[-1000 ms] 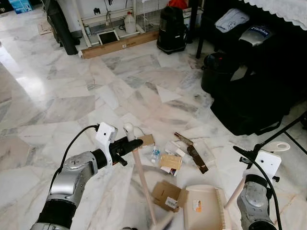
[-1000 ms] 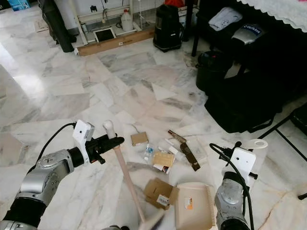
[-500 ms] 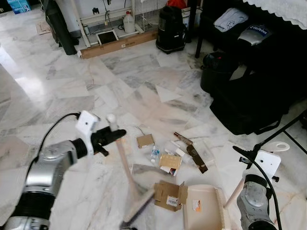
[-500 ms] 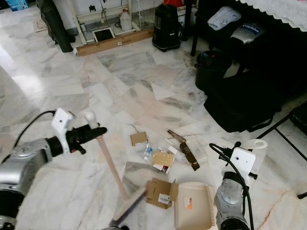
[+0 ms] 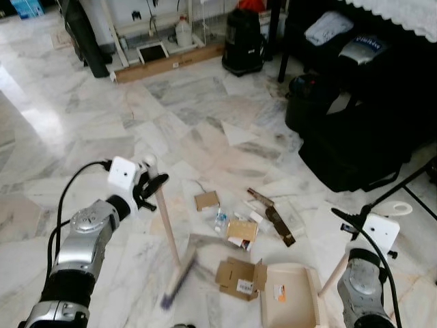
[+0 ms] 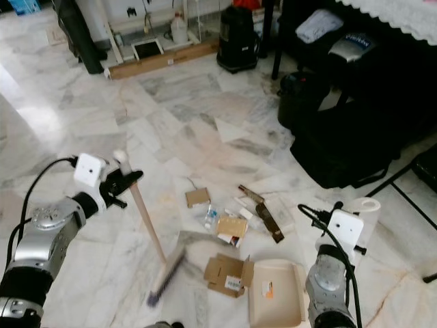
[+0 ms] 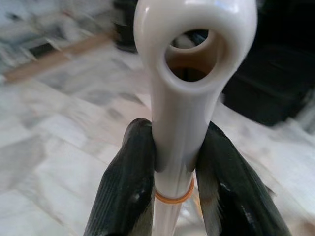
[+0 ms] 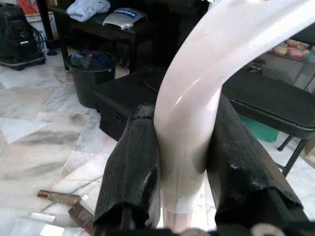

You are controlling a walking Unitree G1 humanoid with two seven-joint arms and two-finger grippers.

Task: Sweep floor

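Since half a second ago we are seeing the broom swing so its blurred head now sits further toward the robot's left, away from the flattened cardboard box, while the left arm has drawn back and the dustpan has stayed as it was.

We are looking down at a marble floor, with a black bag and a dark bin lying on the robot's right and a black vacuum cleaner standing far ahead beside a long cardboard carton.

The broom is leaning, its handle top up at the left gripper and its head down on the floor just left of the litter. In the left wrist view the jaws are gripping the white broom handle just below its hanging loop, one black finger on each side.

The beige dustpan is resting on the floor before the robot's right side, touching the cardboard box. The right gripper is clamping the dustpan's pale curved handle between both jaws.

The litter is lying between broom and bag: a small brown box, a tan packet, a dark wrapper and a small clear bottle.
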